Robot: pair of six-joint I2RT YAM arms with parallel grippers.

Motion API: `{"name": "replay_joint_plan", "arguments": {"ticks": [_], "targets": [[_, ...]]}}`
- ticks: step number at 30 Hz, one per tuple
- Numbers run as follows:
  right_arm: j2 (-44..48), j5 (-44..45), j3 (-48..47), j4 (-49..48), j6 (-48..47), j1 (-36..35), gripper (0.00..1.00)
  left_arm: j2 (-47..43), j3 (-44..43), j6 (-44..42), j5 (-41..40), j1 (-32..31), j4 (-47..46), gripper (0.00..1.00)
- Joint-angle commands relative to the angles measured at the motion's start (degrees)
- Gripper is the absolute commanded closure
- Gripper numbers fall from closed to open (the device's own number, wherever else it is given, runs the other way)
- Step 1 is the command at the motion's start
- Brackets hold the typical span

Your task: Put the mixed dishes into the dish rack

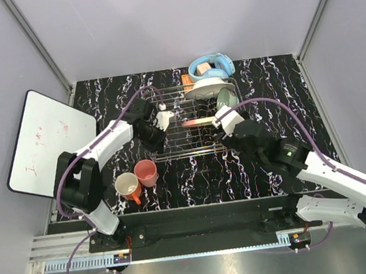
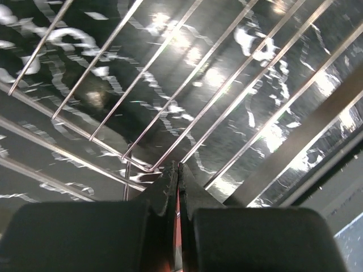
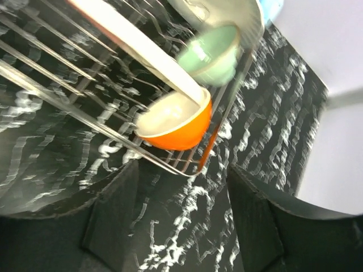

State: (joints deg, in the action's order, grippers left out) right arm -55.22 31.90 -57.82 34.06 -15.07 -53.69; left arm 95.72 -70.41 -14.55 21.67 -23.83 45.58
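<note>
**Right jaws wide open at orange bowl, left jaws closed**

Right gripper [image 3: 181,226]: fingers spread wide, holding nothing. Orange-outside white bowl [image 3: 176,122] lies on its side in the dish rack [image 1: 177,141], just ahead and centred between them. Pale green bowl [image 3: 212,56] sits beyond it. Left gripper [image 2: 177,170]: fingers pressed together, rack wires just past the tips.

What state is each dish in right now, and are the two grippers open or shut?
Salmon-pink cup: upright on the table, not racked.
Cream mug: upright beside it, not racked.
Orange-outside bowl: in the dish rack, tipped sideways.
Pale green bowl: racked, tipped sideways.
Pink-and-cream plate: racked, on edge.
White plate: racked, far end.
Left gripper: shut.
Right gripper: open, empty.
</note>
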Motion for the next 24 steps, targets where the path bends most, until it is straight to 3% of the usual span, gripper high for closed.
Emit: {"name": "replay_joint_plan", "arguments": {"ticks": [1,6,10,18,24], "targets": [[-3.04,8.62,1.93,-4.62,2.32,4.54,0.28,-3.08,0.19,-0.57,-0.75,-2.09,3.02,0.98],[-5.07,6.68,0.69,-7.43,12.51,16.23,0.28,-3.70,-5.08,-1.01,-2.34,-0.60,4.78,0.98],[-7.35,7.22,0.34,-9.71,17.69,20.01,0.28,-4.31,-10.78,-0.92,-2.07,1.95,6.62,0.97],[-17.28,-7.27,-2.82,-12.79,20.52,29.34,0.27,-6.34,-15.81,-0.84,-2.16,10.37,7.59,0.95],[-25.01,-11.41,-7.83,-15.16,19.90,34.09,0.28,-2.83,-16.16,-0.31,-1.37,14.78,7.07,0.91]]}}
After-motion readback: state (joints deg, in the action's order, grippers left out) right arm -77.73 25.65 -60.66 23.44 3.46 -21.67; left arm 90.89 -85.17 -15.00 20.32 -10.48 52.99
